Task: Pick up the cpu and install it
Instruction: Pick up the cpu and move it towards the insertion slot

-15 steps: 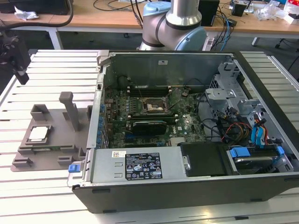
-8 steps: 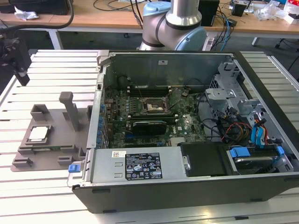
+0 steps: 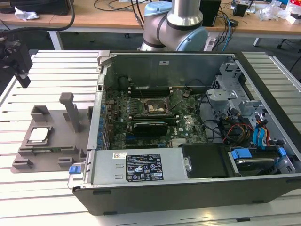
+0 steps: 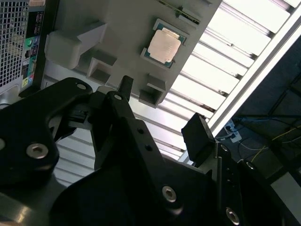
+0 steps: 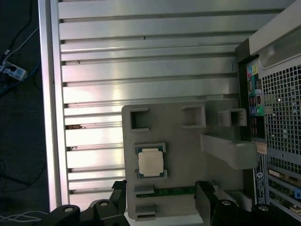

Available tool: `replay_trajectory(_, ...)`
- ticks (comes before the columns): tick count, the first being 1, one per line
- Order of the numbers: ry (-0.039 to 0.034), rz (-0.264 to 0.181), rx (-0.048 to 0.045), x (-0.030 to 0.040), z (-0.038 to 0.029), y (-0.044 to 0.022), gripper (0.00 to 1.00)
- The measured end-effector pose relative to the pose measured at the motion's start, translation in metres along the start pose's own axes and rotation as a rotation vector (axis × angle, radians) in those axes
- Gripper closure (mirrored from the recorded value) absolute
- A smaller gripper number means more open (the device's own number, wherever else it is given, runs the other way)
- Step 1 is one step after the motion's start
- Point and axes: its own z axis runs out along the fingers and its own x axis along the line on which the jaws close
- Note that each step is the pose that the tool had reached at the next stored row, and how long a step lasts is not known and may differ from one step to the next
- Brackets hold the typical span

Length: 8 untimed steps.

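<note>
At the exterior view's left, the black gripper (image 3: 22,77) hangs in the air over the slatted metal table (image 3: 56,66). It is off the far corner of the grey tray (image 3: 61,141) and well apart from it, pointing down. In the first wrist view its two fingers (image 5: 120,190) stand wide apart with nothing between them.

The cpu (image 3: 38,135) lies flat, metal face up, in a square seat on the tray, in the half of the tray farther from the open computer case (image 3: 188,188). It is nearly square, with one side slightly longer than the other, and its edges run parallel to the tray's edges. Its top is a dull silver plate with a thin greenish rim.

The case lies just beside the tray, on the exterior view's right. A black socket frame (image 3: 153,107) sits on its motherboard. Beyond the case from the tray rises the arm (image 3: 174,23), grey metal with pale blue caps.
</note>
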Motion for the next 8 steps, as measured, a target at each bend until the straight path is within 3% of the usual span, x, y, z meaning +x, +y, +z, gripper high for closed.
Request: replay_trajectory(8,0.0,0.0,0.0,0.0001,0.0031,-0.0001,0.31)
